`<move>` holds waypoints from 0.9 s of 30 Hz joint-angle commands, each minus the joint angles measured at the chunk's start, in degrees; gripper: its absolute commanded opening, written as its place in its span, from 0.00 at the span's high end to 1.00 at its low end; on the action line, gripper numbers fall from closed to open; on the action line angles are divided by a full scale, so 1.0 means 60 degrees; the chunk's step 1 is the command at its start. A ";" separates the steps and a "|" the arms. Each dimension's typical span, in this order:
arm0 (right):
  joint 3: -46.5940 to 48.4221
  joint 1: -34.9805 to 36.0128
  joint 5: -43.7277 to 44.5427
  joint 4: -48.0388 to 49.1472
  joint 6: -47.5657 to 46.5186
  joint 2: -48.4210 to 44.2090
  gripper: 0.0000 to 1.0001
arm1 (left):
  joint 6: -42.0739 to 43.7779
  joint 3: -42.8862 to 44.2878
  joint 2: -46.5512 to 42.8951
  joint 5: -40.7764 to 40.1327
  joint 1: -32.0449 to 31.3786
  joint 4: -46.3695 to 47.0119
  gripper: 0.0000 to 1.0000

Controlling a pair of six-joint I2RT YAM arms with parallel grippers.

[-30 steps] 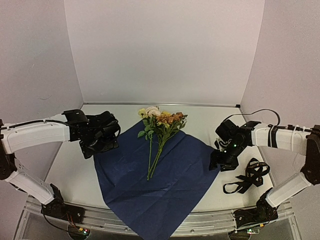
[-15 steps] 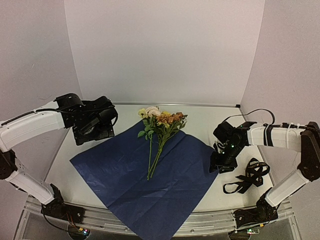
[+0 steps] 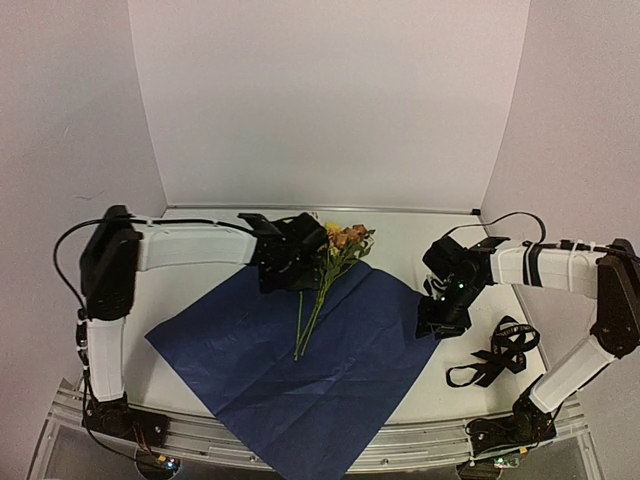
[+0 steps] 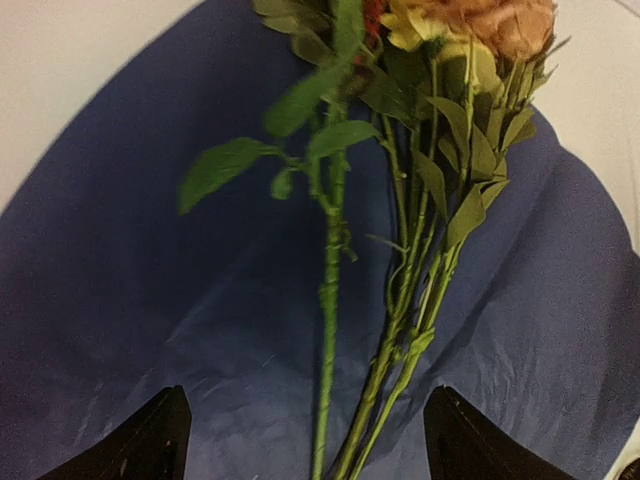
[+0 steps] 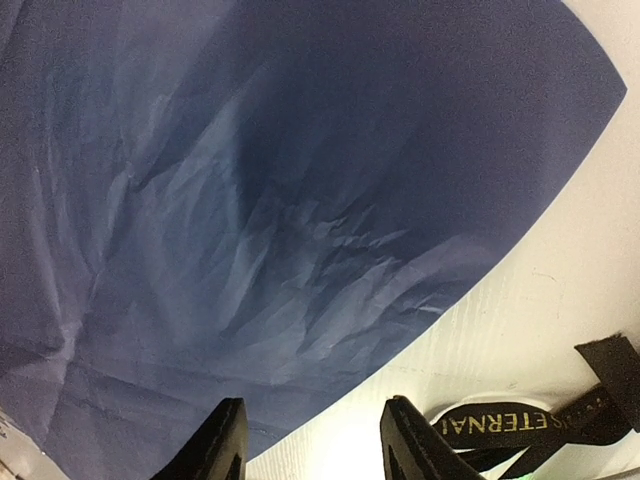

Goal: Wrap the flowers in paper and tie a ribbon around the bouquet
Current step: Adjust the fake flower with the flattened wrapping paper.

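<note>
The paper [image 3: 260, 370] lies spread flat, dark navy face up, one corner over the table's front edge. The flowers [image 3: 335, 240] lie on it, blooms far, stems pointing near. My left gripper [image 3: 295, 268] hovers over the leaves at the bunch's left side. In the left wrist view it [image 4: 315, 450] is open wide, and the green stems of the flowers [image 4: 440, 170] run between its fingers [image 4: 150, 445] over the paper [image 4: 150, 250]. My right gripper [image 3: 437, 322] is open above the sheet's right corner. Its tips [image 5: 315, 445] straddle the edge of the paper [image 5: 250, 200]. The black ribbon [image 3: 497, 358] [image 5: 510, 425] lies coiled just right of it.
White walls [image 3: 330, 100] enclose the table [image 3: 430, 240] on three sides. A metal rail [image 3: 430, 440] runs along the front edge between the arm bases. A black cable [image 3: 510, 222] loops above the right forearm.
The left arm swung right from the paper's left corner to above the flowers. That lifted corner now lies flat. The right gripper crept slightly left and its jaws narrowed a little.
</note>
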 commanded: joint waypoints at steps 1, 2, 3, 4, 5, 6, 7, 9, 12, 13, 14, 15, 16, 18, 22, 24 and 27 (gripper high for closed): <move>0.0508 -0.0064 0.0192 0.0155 -0.0030 0.0491 0.55 | 0.0512 0.1737 0.1465 0.0128 -0.0105 0.0758 0.13; 0.0536 -0.0087 0.0179 0.0206 -0.0013 0.0577 0.55 | 0.0531 0.1921 0.1702 0.0070 -0.0110 0.0752 0.11; 0.0566 -0.0118 0.0160 0.0244 0.0008 0.0682 0.56 | 0.0553 0.2056 0.1980 0.0026 -0.0113 0.0757 0.11; 0.0583 -0.0151 0.0136 0.0280 0.0025 0.0767 0.56 | 0.0594 0.2204 0.2180 0.0012 -0.0111 0.0742 0.11; 0.0583 -0.0170 0.0114 0.0329 0.0045 0.0838 0.56 | 0.0618 0.2352 0.2351 0.0009 -0.0112 0.0715 0.11; 0.0573 -0.0184 0.0094 0.0382 0.0066 0.0903 0.57 | 0.0638 0.2485 0.2504 0.0013 -0.0114 0.0689 0.11; 0.0553 -0.0197 0.0081 0.0433 0.0086 0.0964 0.57 | 0.0658 0.2577 0.2640 0.0028 -0.0114 0.0679 0.11; 0.0517 -0.0222 0.0083 0.0525 0.0129 0.1111 0.57 | 0.0664 0.2695 0.2868 0.0047 -0.0103 0.0672 0.13; 0.0441 -0.0225 0.0090 0.0642 0.0200 0.1328 0.59 | 0.0646 0.2817 0.3098 0.0040 -0.0099 0.0656 0.19; 0.0411 -0.0225 0.0085 0.0685 0.0220 0.1371 0.59 | 0.0626 0.2820 0.3137 0.0052 -0.0100 0.0660 0.23; 0.0377 -0.0224 0.0091 0.0715 0.0242 0.1415 0.60 | 0.0606 0.2823 0.3172 0.0065 -0.0100 0.0662 0.25; 0.0334 -0.0224 0.0100 0.0740 0.0265 0.1447 0.61 | 0.0594 0.2830 0.3205 0.0083 -0.0100 0.0662 0.28; 0.0279 -0.0225 0.0103 0.0774 0.0290 0.1460 0.62 | 0.0593 0.2841 0.3241 0.0107 -0.0100 0.0660 0.31; 0.0188 -0.0225 0.0154 0.0812 0.0308 0.1464 0.63 | 0.0563 0.2817 0.3293 0.0145 -0.0100 0.0660 0.38; 0.0082 -0.0225 0.0220 0.0836 0.0342 0.1466 0.66 | 0.0537 0.2802 0.3354 0.0204 -0.0099 0.0692 0.49; 0.0056 -0.0224 0.0258 0.0842 0.0386 0.1498 0.68 | 0.0533 0.2786 0.3370 0.0229 -0.0099 0.0704 0.56; 0.0048 -0.0225 0.0290 0.0846 0.0455 0.1595 0.72 | 0.0506 0.2750 0.3316 0.0239 -0.0100 0.0717 0.67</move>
